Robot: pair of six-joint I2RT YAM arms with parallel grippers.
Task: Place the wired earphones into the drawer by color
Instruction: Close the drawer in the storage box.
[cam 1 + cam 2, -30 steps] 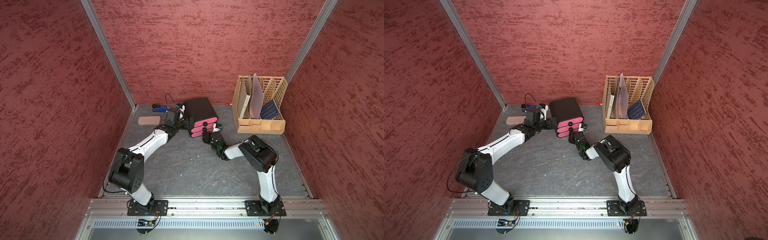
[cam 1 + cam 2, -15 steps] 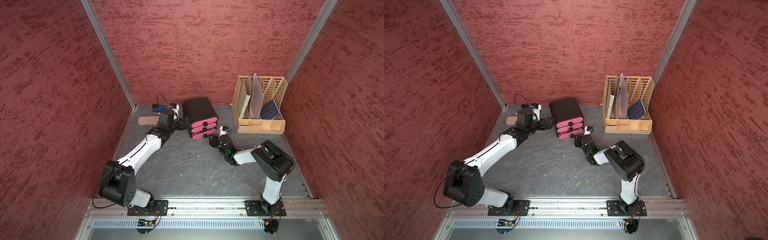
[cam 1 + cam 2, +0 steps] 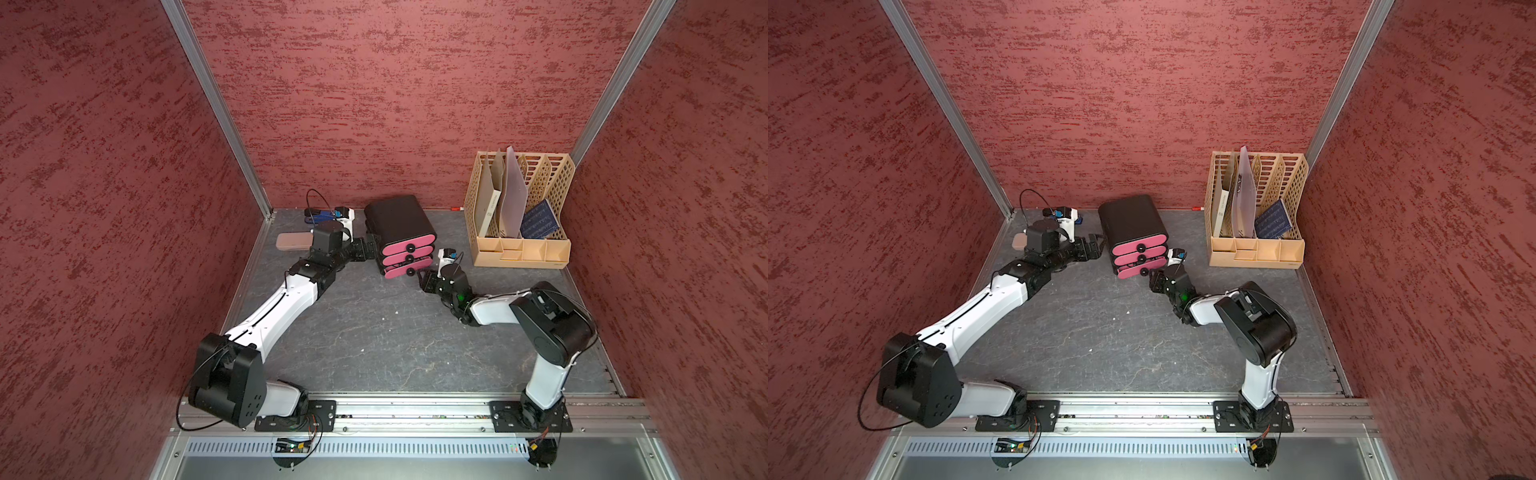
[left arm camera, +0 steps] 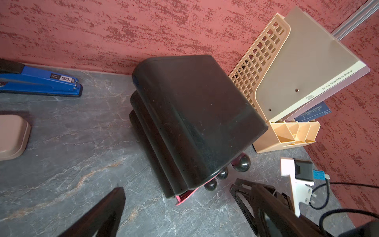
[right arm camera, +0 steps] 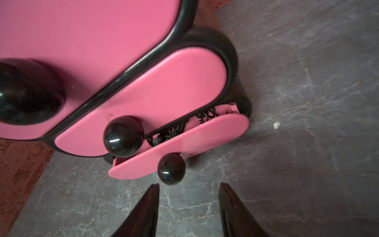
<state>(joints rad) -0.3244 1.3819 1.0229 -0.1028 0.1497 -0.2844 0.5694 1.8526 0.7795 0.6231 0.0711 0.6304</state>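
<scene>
Change: right fingers (image 5: pixel 143 211) drew back from knob (image 5: pixel 171 168) of bottom drawer (image 5: pixel 184 143), half-spread, empty | left fingers (image 4: pixel 98 215) wide, empty, beside drawer cabinet (image 3: pixel 401 226) | black wired earphones (image 5: pixel 174 131) lie inside bottom drawer, slightly ajar | none seen on table (image 3: pixel 374 332): sorting likely done, drawer wants shutting

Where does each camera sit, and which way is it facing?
Top views: high above the base rail, looking down and forward over the table; left arm, right arm, left pincer and right pincer show in both top views.
Left wrist: beside the drawer cabinet, facing its black shell and the file rack; both own fingertips show, wide apart.
Right wrist: low before the cabinet's front, facing the ajar bottom drawer; both own fingertips show, apart, empty.
Shared: both wrist views catch that bottom drawer.
</scene>
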